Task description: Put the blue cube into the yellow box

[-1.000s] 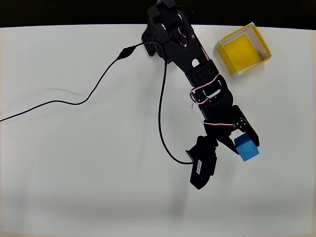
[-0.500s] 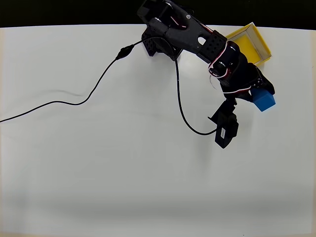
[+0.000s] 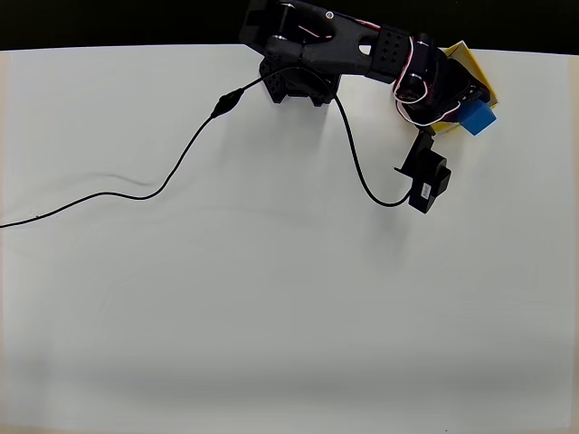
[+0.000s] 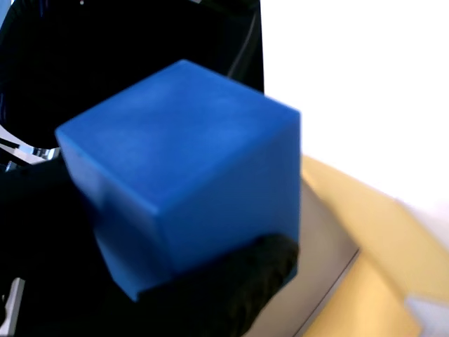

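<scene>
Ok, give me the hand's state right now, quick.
Hand: closed on the blue cube, carried at the yellow box.

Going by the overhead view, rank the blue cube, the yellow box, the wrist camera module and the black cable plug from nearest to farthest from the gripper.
1. Blue cube: held in the gripper, at the right.
2. Yellow box: right under the gripper, mostly hidden by the arm.
3. Wrist camera module: below and to the left of the gripper.
4. Black cable plug: far off to the left, near the arm's base.
</scene>
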`<state>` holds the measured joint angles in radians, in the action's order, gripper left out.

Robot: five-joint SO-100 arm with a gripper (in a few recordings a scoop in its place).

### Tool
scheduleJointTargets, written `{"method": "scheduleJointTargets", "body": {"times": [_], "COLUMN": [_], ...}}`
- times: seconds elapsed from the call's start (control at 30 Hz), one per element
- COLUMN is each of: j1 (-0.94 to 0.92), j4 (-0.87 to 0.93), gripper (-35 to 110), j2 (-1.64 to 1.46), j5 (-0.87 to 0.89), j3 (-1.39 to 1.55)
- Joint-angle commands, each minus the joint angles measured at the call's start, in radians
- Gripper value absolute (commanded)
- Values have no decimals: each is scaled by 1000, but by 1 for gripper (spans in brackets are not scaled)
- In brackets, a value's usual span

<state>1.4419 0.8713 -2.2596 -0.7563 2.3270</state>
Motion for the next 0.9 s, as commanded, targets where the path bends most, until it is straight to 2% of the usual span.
{"method": "scheduleJointTargets", "body": {"times": [0.0, 0.87], "j1": [38, 137], "j4": [18, 41], "gripper": [15, 15], "j2": [-83, -31], "j5": [-6, 35], "j3": [-6, 97]}}
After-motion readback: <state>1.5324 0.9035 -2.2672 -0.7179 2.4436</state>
